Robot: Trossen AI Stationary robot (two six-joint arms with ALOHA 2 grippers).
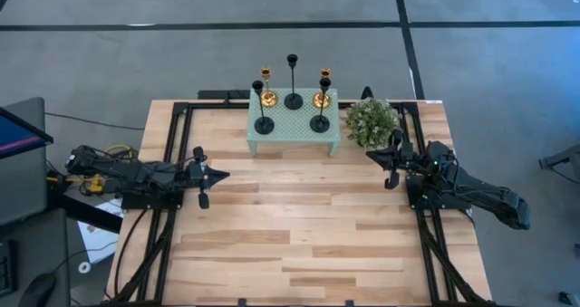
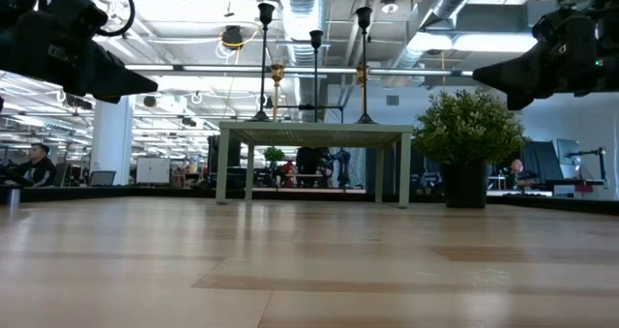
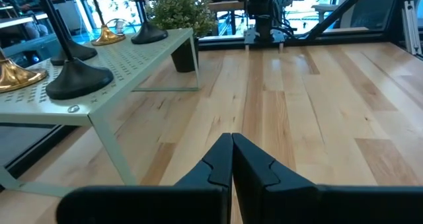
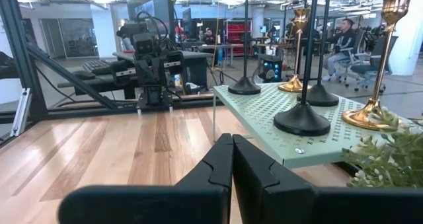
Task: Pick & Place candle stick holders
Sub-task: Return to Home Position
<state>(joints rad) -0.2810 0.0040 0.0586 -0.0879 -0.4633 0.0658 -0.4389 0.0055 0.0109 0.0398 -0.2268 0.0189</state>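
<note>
Five candlestick holders stand by their round bases on the mint-green perforated stand (image 1: 293,135) at the table's far middle: three black ones (image 1: 264,124) (image 1: 293,99) (image 1: 320,122) and two shorter gold ones (image 1: 265,97) (image 1: 323,99). They also show in the low view (image 2: 315,76) and both wrist views (image 3: 78,78) (image 4: 302,118). My left gripper (image 1: 227,173) is shut and empty at the table's left. My right gripper (image 1: 370,154) is shut and empty at the right, near the plant.
A green potted plant (image 1: 372,121) stands just right of the stand, close to my right gripper. Black frame rails (image 1: 172,207) run along the table's left and right sides. The wooden tabletop (image 1: 299,225) stretches in front of the stand.
</note>
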